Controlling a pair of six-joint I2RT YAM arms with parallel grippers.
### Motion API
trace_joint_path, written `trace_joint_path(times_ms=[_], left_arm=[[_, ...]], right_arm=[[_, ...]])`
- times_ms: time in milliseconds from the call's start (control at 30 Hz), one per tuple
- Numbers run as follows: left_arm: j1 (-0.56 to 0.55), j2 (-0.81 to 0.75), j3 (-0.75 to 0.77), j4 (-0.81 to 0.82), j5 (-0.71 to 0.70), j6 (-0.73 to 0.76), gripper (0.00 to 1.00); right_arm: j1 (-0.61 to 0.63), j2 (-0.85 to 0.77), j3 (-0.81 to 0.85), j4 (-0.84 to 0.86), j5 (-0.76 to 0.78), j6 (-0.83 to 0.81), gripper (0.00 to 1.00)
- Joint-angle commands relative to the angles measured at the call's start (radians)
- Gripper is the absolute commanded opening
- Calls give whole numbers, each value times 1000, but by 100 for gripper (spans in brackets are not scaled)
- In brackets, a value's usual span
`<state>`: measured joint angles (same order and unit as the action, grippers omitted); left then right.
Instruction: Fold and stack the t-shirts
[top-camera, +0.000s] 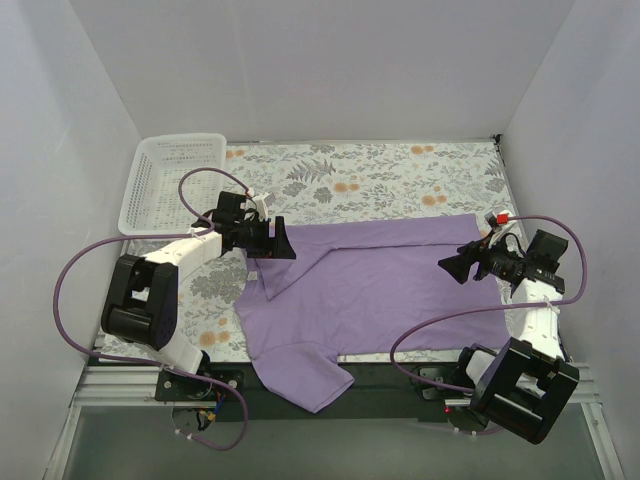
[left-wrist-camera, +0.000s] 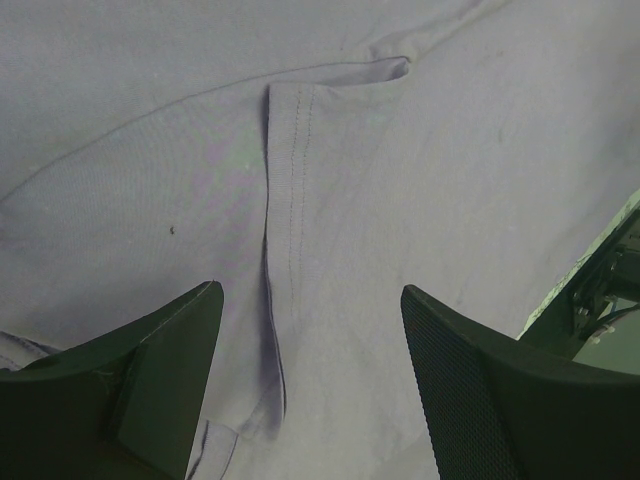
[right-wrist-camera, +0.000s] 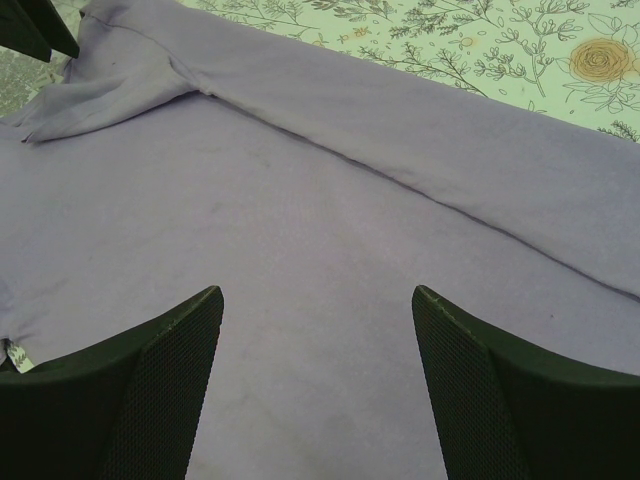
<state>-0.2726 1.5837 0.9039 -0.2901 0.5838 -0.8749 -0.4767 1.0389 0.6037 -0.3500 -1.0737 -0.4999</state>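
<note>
Lavender t-shirt (top-camera: 390, 285), partly folded, at near edge of tabletop (top-camera: 400, 170).
Left claw (top-camera: 282, 240) and right claw (top-camera: 452, 266): both spread wide, holding nothing.

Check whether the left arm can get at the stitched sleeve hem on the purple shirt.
Probably yes: the left arm hangs right above the hem of the t-shirt, jaws open either side, nothing lying between.

T-shirt (top-camera: 400, 285): plain lavender-purple, no print. Its label (right-wrist-camera: 18, 355), at lower left of the right wrist view, is white. Table covering (top-camera: 380, 180): pale ground with grey-green leaf sprigs and orange blooms. Basket (top-camera: 170, 180), upper left: white mesh. Left gripper (top-camera: 283, 240) and right gripper (top-camera: 450, 266): black. Cables (top-camera: 57, 295): purple.
</note>
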Motion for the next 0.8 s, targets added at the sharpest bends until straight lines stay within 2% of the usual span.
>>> trace_joint_path(times_ms=[0,767], left_arm=[[-8,-2,-10,17,8,16,70],[-22,7,-14,19,11,16,70]], right_arm=[[1,-4,-4,-7,-23,0,83],[1,-4,-5,-9,-23,0,83]])
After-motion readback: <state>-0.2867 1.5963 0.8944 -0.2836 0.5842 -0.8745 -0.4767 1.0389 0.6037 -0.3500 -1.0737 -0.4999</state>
